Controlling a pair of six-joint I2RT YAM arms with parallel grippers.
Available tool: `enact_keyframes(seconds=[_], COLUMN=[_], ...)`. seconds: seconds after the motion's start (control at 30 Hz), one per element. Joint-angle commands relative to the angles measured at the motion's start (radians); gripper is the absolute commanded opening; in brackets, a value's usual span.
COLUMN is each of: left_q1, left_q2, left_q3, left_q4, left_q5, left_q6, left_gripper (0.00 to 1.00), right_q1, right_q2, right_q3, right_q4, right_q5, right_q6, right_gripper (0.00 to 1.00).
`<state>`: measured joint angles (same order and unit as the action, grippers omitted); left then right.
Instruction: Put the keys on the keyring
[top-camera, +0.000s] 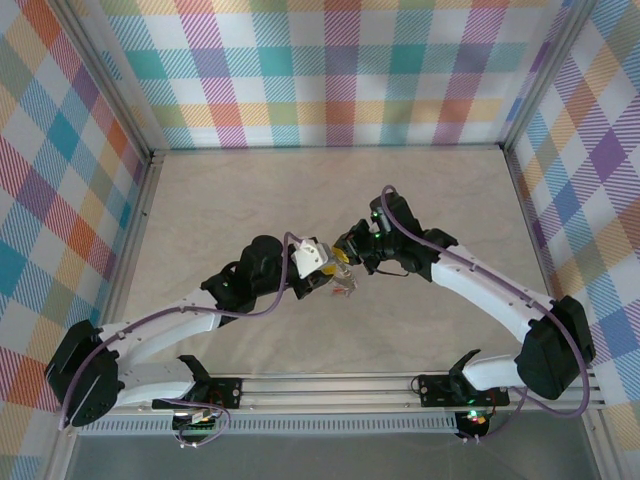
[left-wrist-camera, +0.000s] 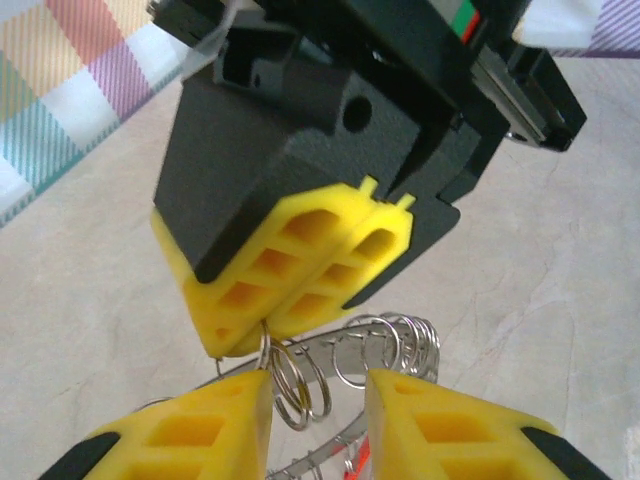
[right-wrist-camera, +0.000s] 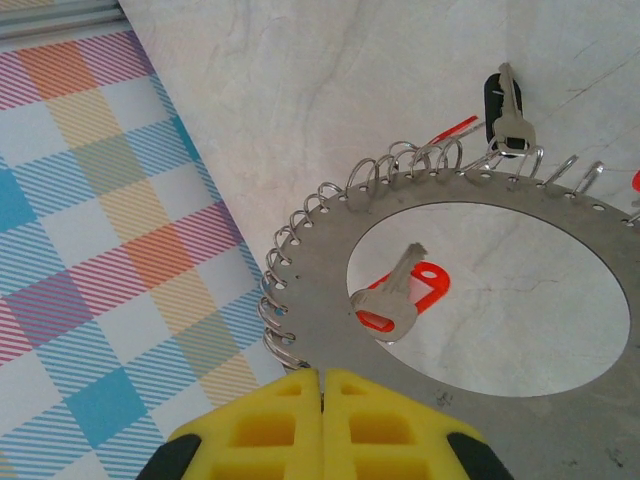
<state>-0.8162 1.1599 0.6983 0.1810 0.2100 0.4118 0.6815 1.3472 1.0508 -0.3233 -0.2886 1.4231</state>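
Spreading under everything, the pale marbled table (top-camera: 250, 200) lay boxed in by plaid walls (top-camera: 330, 80). The left arm (top-camera: 180, 320) and the right arm (top-camera: 490, 290) reached inward from the near edge and met over the middle of the table.

The right gripper (right-wrist-camera: 322, 375) had its yellow fingers pressed together, clamped on the near rim of the keyring (right-wrist-camera: 330, 270). In the right wrist view this was a flat grey metal ring with a wide round opening, and many small wire loops were threaded through holes along its outer edge. In the left wrist view the same gripper (left-wrist-camera: 262, 335) came down from above, its fingertips pinching the ring where the wire loops (left-wrist-camera: 385, 345) bunched.

The left gripper (left-wrist-camera: 318, 390) pointed at it from the side. Its two yellow fingers stood apart, one wire loop hung in the gap between them, and the pads did not press on it. From above, both grippers crowded the ring (top-camera: 345, 280) too tightly to see it clearly.

A silver key with a red plastic head (right-wrist-camera: 385, 300) showed through the ring's opening; whether it hung or lay on the table I could not tell. A key with a black head (right-wrist-camera: 505, 115) sat at the ring's far rim, just beside a wire loop, with a red sliver near it.
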Motion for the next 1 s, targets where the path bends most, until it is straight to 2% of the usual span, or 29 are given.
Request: enact_keyframes(seconds=[0.0,0.03,0.3,0.63,0.8,0.97], left_q1=[-0.011,-0.011,-0.011,-0.011,-0.011,-0.01], left_q2=[-0.019,-0.02,-0.021,-0.01,-0.038,-0.135], left_q3=[0.004,0.007,0.032,0.034,0.025,-0.004], left_q4=[-0.002,-0.008,-0.12,-0.176,-0.187,-0.186], left_q5=[-0.029,-0.023,0.041,0.142,0.126,0.096], left_q6=[0.016,0.024,0.124,0.149,0.147,0.145], left_gripper=[0.25,0.22,0.17,0.31,0.34,0.46], right_q1=[0.012,0.012,0.012,0.012,0.012,0.012], right_q2=[0.026,0.031,0.038,0.042,0.043,0.038], right_q3=[0.065,0.069,0.094,0.104,0.097,0.088], right_q4=[-0.029,-0.031,-0.065,-0.053,-0.047,-0.047], right_q5=[-0.045,-0.048,-0.037,-0.029,-0.021,-0.017], right_q6=[-0.018,-0.02,-0.035,-0.022,-0.023,-0.029], right_gripper=[0.0,0.0,0.0,0.0,0.0,0.0])
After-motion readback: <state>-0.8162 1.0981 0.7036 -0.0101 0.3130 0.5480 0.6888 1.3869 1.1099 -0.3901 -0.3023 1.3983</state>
